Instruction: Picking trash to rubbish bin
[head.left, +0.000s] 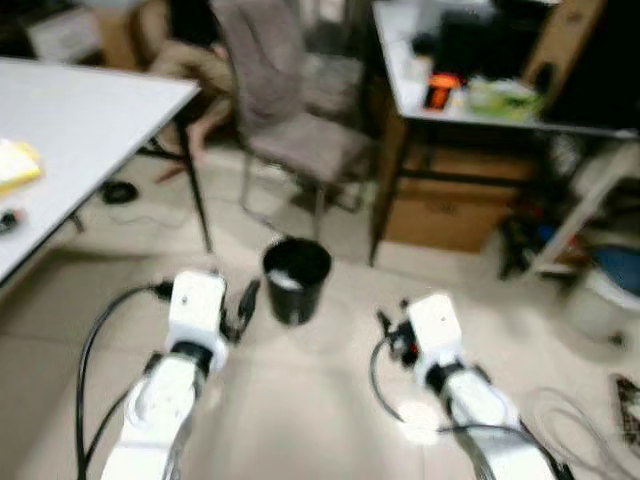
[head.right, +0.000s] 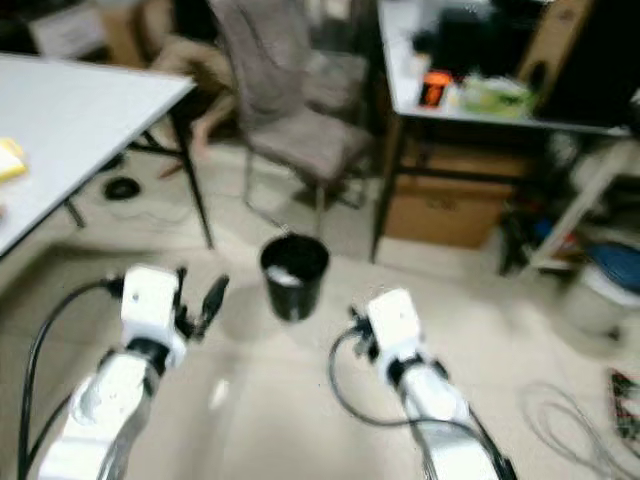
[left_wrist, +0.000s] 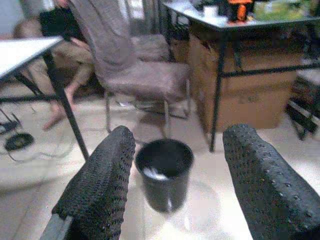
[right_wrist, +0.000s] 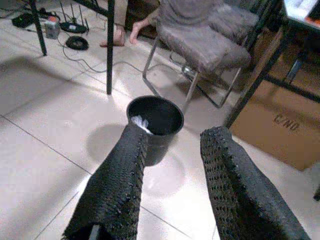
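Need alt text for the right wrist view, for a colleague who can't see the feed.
The right gripper, fingers open and empty, points at a black bin on the tiled floor with white trash inside. Beyond the bin stand a grey chair and a cardboard box.

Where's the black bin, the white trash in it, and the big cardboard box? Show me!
black bin (right_wrist: 159, 145), right wrist view, on its outer front wall.
white trash (right_wrist: 140, 123), right wrist view, on the crumpled piece inside the bin.
cardboard box (left_wrist: 248, 95), left wrist view, on its front face.
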